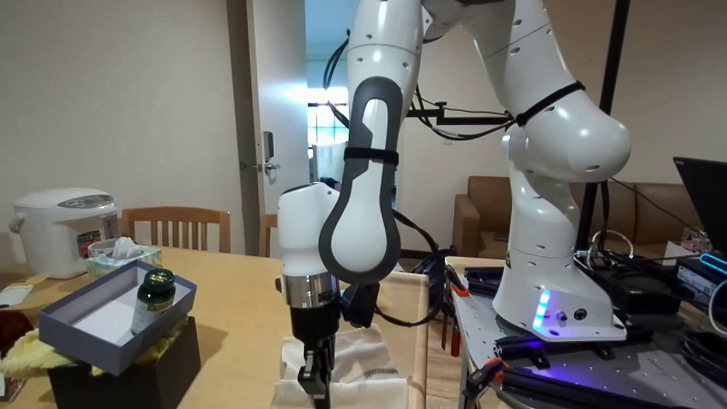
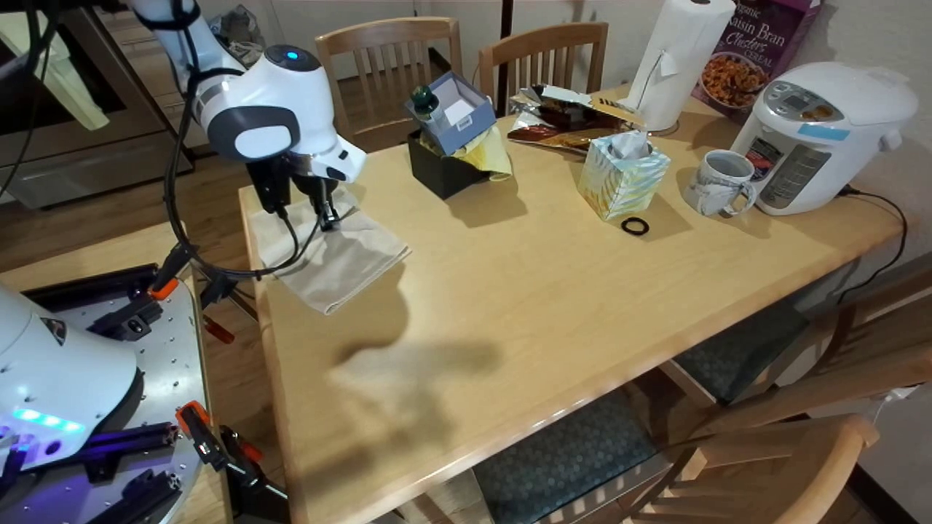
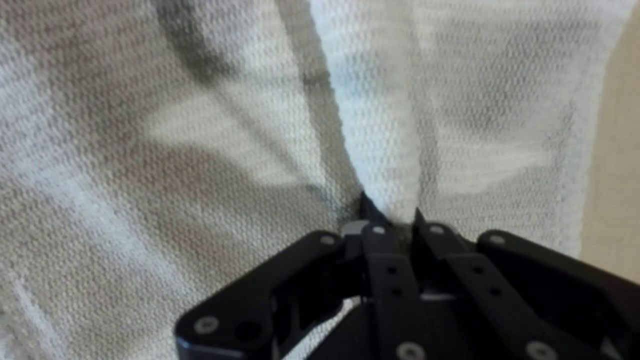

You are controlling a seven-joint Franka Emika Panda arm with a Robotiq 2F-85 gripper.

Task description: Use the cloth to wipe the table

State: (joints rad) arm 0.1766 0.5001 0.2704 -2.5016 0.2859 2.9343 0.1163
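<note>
The pale white-grey cloth (image 2: 357,255) lies slightly rumpled on the light wooden table (image 2: 553,306), at the table edge beside the robot's base. In an exterior view the cloth (image 1: 369,393) shows at the bottom, cut off by the frame, on the table (image 1: 244,307). My gripper (image 2: 329,223) points down onto the cloth; in an exterior view the gripper (image 1: 321,395) hides part of it. In the wrist view the gripper (image 3: 393,219) is closed on a raised fold of the cloth (image 3: 150,215), which spreads around the fingers. The fingertips are partly hidden by the fabric.
A dark box (image 2: 440,171) holds yellow fabric, a tilted blue-grey lid (image 2: 466,116) and a green bottle (image 2: 424,100). A tissue box (image 2: 622,175), black ring (image 2: 635,226), mug (image 2: 719,185), water boiler (image 2: 815,138) and paper roll (image 2: 673,65) stand farther along the table.
</note>
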